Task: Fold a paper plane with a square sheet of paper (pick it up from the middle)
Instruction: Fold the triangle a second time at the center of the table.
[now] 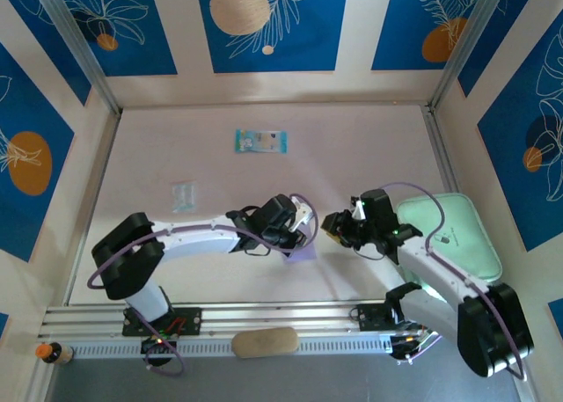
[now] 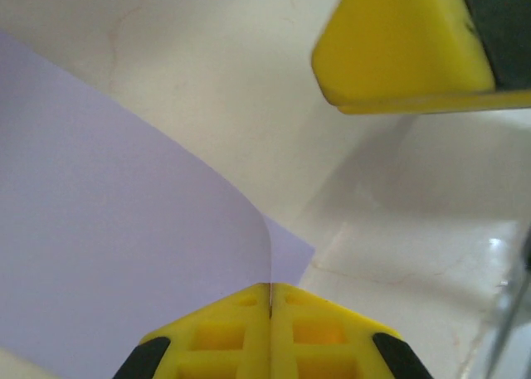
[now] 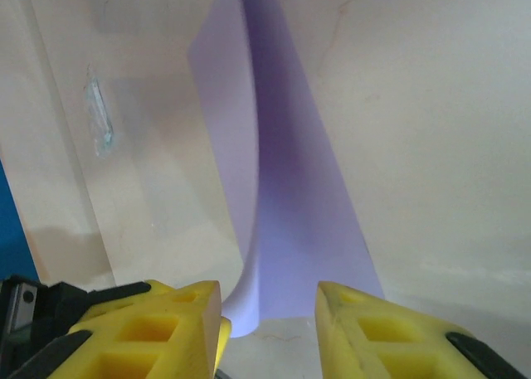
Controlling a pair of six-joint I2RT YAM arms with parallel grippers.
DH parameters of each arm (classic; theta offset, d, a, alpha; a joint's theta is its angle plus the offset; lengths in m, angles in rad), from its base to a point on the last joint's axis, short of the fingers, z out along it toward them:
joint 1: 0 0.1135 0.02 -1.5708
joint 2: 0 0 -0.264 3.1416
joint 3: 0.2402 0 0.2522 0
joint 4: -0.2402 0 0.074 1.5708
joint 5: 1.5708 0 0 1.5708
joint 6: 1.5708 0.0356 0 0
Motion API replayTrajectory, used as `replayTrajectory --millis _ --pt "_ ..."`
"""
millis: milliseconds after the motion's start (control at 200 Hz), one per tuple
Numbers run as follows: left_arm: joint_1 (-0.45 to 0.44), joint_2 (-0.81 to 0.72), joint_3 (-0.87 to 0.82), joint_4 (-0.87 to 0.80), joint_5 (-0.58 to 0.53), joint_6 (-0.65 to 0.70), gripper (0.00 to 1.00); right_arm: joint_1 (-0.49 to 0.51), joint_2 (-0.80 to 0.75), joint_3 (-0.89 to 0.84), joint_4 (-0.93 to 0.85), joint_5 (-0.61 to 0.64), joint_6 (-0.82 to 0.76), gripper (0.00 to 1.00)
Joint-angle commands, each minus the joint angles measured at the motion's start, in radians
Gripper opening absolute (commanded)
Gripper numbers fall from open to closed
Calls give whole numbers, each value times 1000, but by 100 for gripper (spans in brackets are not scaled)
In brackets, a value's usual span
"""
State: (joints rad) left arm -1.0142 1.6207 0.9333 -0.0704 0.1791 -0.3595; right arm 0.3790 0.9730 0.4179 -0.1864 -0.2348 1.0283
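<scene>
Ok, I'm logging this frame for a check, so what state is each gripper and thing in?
square sheet of paper: bowed, one edge pinched.
left gripper: shut on the square sheet of paper.
right gripper: open, fingers apart near the sheet.
blue-green packet: lying flat on the table, untouched.

Top external: high at near edge, looking down on table (image 1: 369, 147). 2 wrist views: very close, sharing lilac sheet (image 2: 99, 255).
</scene>
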Motion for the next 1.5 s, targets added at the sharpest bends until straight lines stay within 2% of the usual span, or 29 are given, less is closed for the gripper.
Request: replayTrajectory --millis 0,190,325,680,1135,1490 --pt "15 23 -9 75 146 -90 0 2 -64 -52 -56 -2 6 31" --pt "28 35 -28 103 140 -133 0 53 -88 -99 -8 -37 33 16" --pt "32 32 -42 99 113 -135 0 118 -46 -109 47 -31 61 11" --pt "37 46 -53 96 104 -141 0 209 108 -96 163 0 95 5" --pt "39 51 -53 101 120 -144 0 241 246 -94 251 30 139 1" --pt "70 56 -76 119 131 -147 0 247 308 -87 148 121 127 0"
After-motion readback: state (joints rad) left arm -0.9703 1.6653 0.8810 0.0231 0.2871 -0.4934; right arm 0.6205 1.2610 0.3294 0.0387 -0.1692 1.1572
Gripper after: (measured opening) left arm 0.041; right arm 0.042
